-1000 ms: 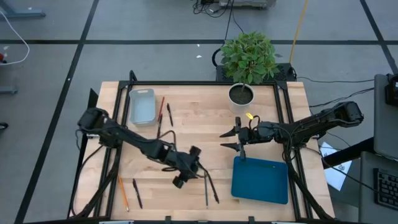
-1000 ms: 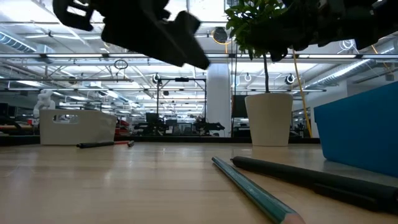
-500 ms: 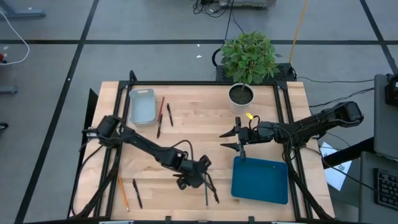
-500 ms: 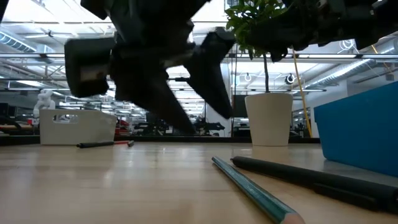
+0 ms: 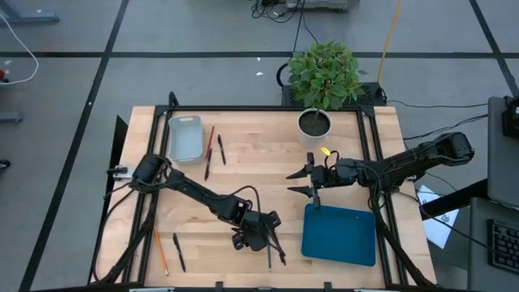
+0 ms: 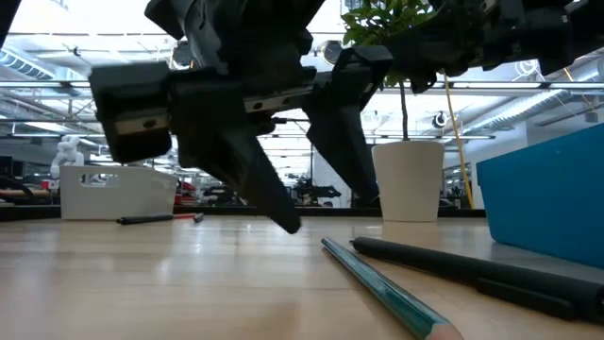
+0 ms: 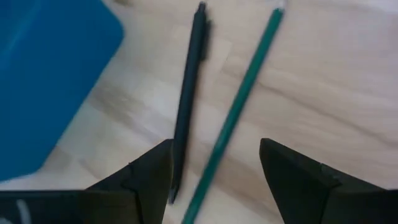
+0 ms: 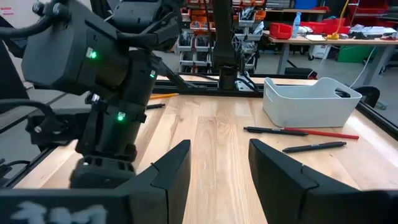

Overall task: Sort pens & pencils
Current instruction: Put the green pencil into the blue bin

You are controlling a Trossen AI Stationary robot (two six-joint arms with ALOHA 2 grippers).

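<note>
The pale wooden-plank desk [image 5: 259, 162] carried everything, framed by black rails. At its far edge stood a leafy green plant in a white round pot [image 5: 315, 123]. Near the front right corner lay a flat blue rectangular tray [image 5: 339, 235], and near the far left corner a pale grey rectangular plastic bin [image 5: 185, 138].

The left arm reached diagonally across the desk, and its left tool [image 5: 261, 240] hung low above the boards just left of the blue tray. Its two dark fingers [image 7: 149, 177] stood apart, holding nothing; between and beneath them, in the left wrist view, lay a slim green pencil [image 7: 239, 109] and a black pen [image 7: 188, 102] side by side, the pen nearer the tray. In the low view these two lay on the desk under the tool, the pencil to the left of the pen.

The right arm waited over the right half of the desk, its right tool [image 5: 304, 182] just behind the blue tray, fingers [image 8: 168, 168] apart and empty.

Beside the grey bin lay a thin red pencil [image 5: 210, 143] with a dark pen [image 5: 220, 149] to its right and another dark pen [image 5: 207, 168] near the red pencil's nearer end. Near the front left corner lay a thin orange pencil [image 5: 160, 251] and a short black pen [image 5: 178, 251], close together.
</note>
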